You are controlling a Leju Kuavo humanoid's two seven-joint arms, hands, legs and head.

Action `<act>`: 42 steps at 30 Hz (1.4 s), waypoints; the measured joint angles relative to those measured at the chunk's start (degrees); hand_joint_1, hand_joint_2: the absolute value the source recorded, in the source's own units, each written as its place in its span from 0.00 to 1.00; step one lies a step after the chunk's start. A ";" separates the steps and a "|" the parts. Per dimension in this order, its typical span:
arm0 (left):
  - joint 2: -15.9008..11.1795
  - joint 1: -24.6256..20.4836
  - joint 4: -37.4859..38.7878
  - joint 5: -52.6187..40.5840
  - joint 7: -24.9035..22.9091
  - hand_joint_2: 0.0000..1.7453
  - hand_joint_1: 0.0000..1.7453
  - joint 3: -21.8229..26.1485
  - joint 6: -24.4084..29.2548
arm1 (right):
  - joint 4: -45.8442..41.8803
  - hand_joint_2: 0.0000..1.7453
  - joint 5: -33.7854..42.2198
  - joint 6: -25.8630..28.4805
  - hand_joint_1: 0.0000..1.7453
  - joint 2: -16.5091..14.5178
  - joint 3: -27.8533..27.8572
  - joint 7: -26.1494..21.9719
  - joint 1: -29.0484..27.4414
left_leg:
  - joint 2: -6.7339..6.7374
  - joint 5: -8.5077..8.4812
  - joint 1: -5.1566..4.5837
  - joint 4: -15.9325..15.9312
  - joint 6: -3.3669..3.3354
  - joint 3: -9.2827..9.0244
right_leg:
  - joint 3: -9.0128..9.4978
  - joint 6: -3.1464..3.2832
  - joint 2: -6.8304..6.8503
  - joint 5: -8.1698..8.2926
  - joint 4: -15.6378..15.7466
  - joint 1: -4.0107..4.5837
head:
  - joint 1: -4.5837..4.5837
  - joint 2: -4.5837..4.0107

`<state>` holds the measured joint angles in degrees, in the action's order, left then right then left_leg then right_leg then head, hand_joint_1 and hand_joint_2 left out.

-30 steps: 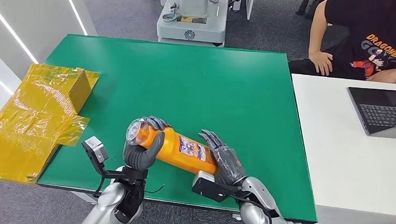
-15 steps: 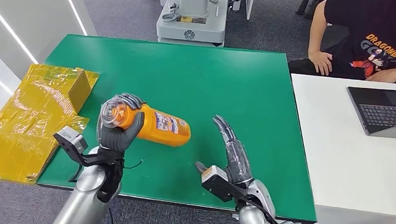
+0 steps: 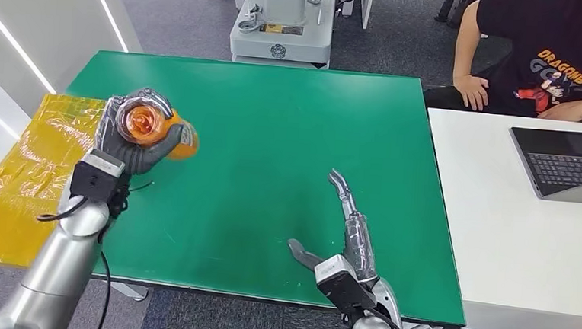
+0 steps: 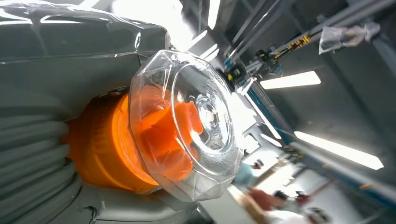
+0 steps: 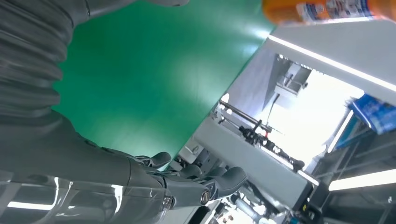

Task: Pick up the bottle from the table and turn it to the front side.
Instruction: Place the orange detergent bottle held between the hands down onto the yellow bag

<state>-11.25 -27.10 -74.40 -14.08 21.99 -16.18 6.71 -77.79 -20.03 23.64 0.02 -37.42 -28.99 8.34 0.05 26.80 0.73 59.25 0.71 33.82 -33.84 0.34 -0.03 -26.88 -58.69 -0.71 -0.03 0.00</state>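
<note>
Head view: left hand [image 3: 133,141] wraps the orange plastic bottle [image 3: 153,129] with its clear cap, lifted above the green table [image 3: 290,134] near the left edge, cap end facing the camera. Right hand [image 3: 345,229] hovers empty, fingers spread.

Orange clear-capped bottle [image 3: 153,129], lifted, cap camera-ward

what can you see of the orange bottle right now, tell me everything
The bottle is orange with a clear faceted plastic cap over an orange ribbed neck; the right wrist view shows a printed label on its side. It looks like plastic. The left hand grips it near the cap end, lifted above the left part of the green table, cap pointing toward the head camera, body angled away. Nothing else touches it.
</note>
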 joint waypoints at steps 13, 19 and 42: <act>-18.19 -13.60 11.52 -31.24 -10.37 1.00 1.00 -7.61 10.91 | -4.65 1.00 -0.35 0.11 0.00 -0.39 2.27 -0.08 -4.87 | 0.26 -0.06 0.04 -0.03 0.11 0.06 | -0.18 0.09 -0.29 0.05 -0.05 0.03 | 0.00 0.00; -19.99 -15.92 15.68 -43.41 -14.87 1.00 1.00 -11.84 11.27 | -5.52 1.00 -0.86 0.57 0.00 -0.73 2.28 0.14 -5.96 | 0.23 -0.07 0.03 -0.02 0.11 0.08 | -0.18 0.10 -0.25 0.06 -0.04 0.02 | 0.01 0.00; -15.89 -19.86 40.44 -53.74 -11.65 1.00 1.00 -21.96 -0.33 | -10.04 1.00 -2.02 0.34 0.00 -0.72 2.80 1.83 -8.64 | 0.31 -0.07 0.03 -0.03 0.12 0.14 | -0.27 0.14 -0.33 0.08 -0.04 0.02 | 0.01 0.00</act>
<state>-27.14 -46.96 -33.96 -67.82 10.34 -38.15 6.38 -87.83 -22.05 23.98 -0.70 -34.62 -27.16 -0.30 0.36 26.73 0.76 59.22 0.83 33.96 -34.11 0.48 -0.36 -26.80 -58.73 -0.70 -0.02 0.00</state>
